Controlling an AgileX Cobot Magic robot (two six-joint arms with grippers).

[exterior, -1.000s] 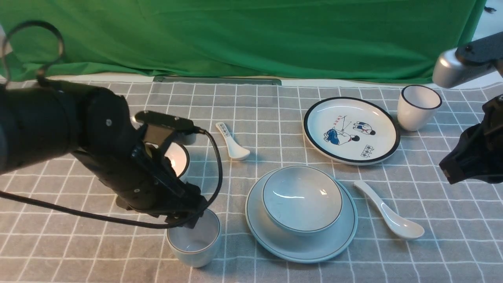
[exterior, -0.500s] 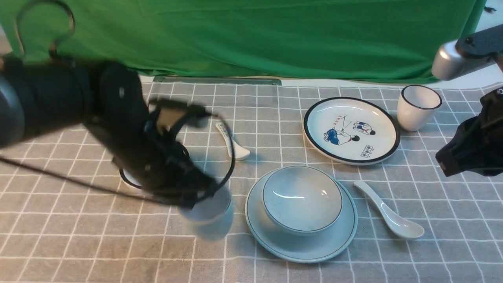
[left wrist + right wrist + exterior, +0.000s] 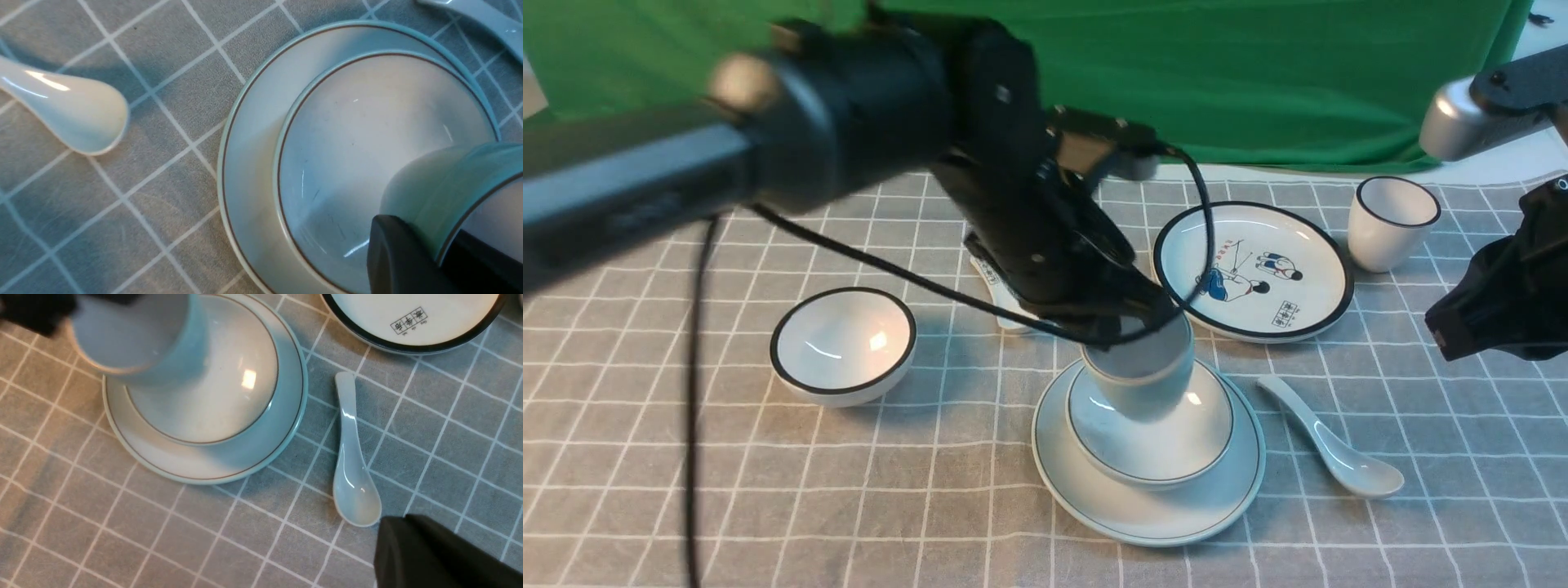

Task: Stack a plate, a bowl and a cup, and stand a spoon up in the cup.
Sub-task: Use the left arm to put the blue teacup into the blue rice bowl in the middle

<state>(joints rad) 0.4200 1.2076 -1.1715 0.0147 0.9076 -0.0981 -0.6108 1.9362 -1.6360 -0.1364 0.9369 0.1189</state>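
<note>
Left hand (image 3: 1131, 318): fingertips blur into dark at the cup (image 3: 1141, 380) rim.
Cup base: above the bowl (image 3: 1176, 441); contact cannot be told.
Small spoon (image 3: 1009, 318): beyond the bowl, mostly behind the blurred left arm (image 3: 890, 122).
Right hand (image 3: 1462, 335): right of the bowl, cut by the frame edge, fingertips in view.

Light is even and fairly bright, from above; shadows are soft and lie close under things. In the front view the left arm (image 3: 849, 155) is motion-smeared, worst far back from the left gripper (image 3: 1147, 331). The cup (image 3: 1143, 380) clamped in it is soft-edged too.

There are small glare spots on the bowl (image 3: 1192, 425) below the gripper and on the black-rimmed bowl (image 3: 843, 347) well off to its left.

Left wrist view: the cup and 1 finger (image 3: 404, 261) are out of focus, with a cool blue cast.

Right wrist view: the spoon (image 3: 354, 473) is sharp, and there is 1 square glint on the bowl.
</note>
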